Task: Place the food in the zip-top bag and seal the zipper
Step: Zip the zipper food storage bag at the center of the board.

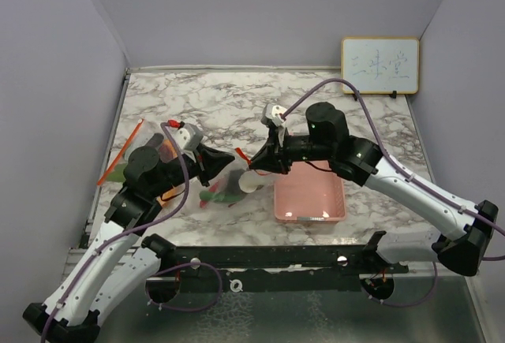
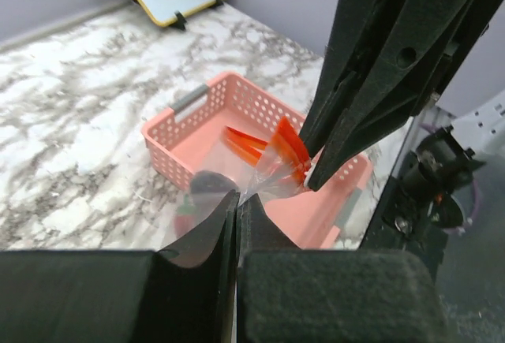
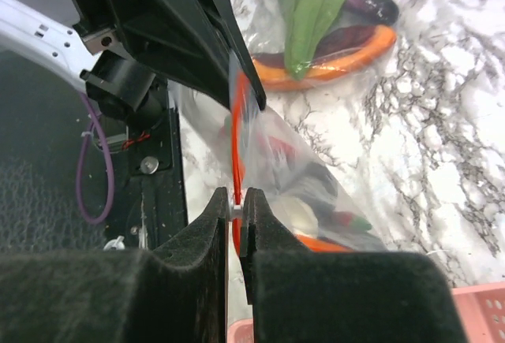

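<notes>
Glossy plastic bag (image 3: 309, 171) — marbled tabletop (image 1: 215, 97)

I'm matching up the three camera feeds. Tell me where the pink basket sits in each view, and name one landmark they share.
Top external: the pink basket is right of centre, near the table's front edge.
Left wrist: mid-frame, behind the clear film, handle at its upper left.
Right wrist: only a corner shows, bottom right.
Shared landmark: the zip-top bag held up beside the basket.
</notes>
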Robot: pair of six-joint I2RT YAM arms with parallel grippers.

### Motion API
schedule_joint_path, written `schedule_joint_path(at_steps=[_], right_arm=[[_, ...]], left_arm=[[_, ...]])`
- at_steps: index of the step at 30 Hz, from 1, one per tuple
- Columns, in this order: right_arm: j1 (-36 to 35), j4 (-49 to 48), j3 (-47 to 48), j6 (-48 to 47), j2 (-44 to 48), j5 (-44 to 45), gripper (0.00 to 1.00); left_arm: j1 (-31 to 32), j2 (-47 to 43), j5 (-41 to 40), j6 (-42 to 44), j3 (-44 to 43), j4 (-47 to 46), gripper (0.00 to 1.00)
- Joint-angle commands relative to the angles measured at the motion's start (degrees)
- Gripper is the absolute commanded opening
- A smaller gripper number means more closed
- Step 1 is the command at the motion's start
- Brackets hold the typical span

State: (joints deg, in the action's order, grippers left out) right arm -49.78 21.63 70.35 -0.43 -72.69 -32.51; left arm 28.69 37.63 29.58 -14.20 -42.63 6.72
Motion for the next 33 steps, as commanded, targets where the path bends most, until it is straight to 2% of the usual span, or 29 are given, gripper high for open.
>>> schedule_joint_path(at_steps=[1,8,16,19,25,26,28,31,32,33], right_arm=[[-0.2,5.3,-2.7,0.2,4.0,4.4,0.02],[-0.1,4.8,-5.4,0.8,4.6,11.4,0.02],[0.2,4.6,-9.0,2.6,4.2,14.7,0.02],[0.2,6.4,-10.1,3.2,4.5,17.9,0.02],[0.2,9.1,-10.2,4.6,4.4,25.7,0.04],[0.2,8.7,-10.1,4.9,4.5,26.2,0.16],[0.2,6.9,-9.5,6.6,5.0,27.4,0.50],[0.2,3.8,-8.5,10.2,5.4,27.1,0.91],[0.2,3.6,-7.7,11.1,5.0,27.6,0.99],[0.2,3.8,-6.9,11.8,4.3,28.0,1.00]], left_arm=[[-0.9,-4.8,-15.8,-0.9,-0.3,-5.4,0.00],[-0.9,-9.4,-28.2,-2.1,0.5,-3.2,0.00],[-0.9,-13.6,-48.0,-3.5,-0.5,3.2,0.00],[-0.9,-13.5,-50.5,-4.1,-0.3,4.5,0.00],[-0.9,-12.8,-49.4,-5.9,1.2,2.9,0.00],[-0.9,-12.4,-48.6,-6.2,1.5,2.4,0.00],[-0.9,-11.2,-46.1,-6.6,1.7,1.3,0.00],[-0.9,-6.9,-42.2,-7.5,-0.2,2.9,0.00],[-1.0,-5.1,-41.1,-7.4,-1.4,4.2,0.00],[-0.9,-3.2,-40.4,-7.3,-2.7,5.5,0.00]])
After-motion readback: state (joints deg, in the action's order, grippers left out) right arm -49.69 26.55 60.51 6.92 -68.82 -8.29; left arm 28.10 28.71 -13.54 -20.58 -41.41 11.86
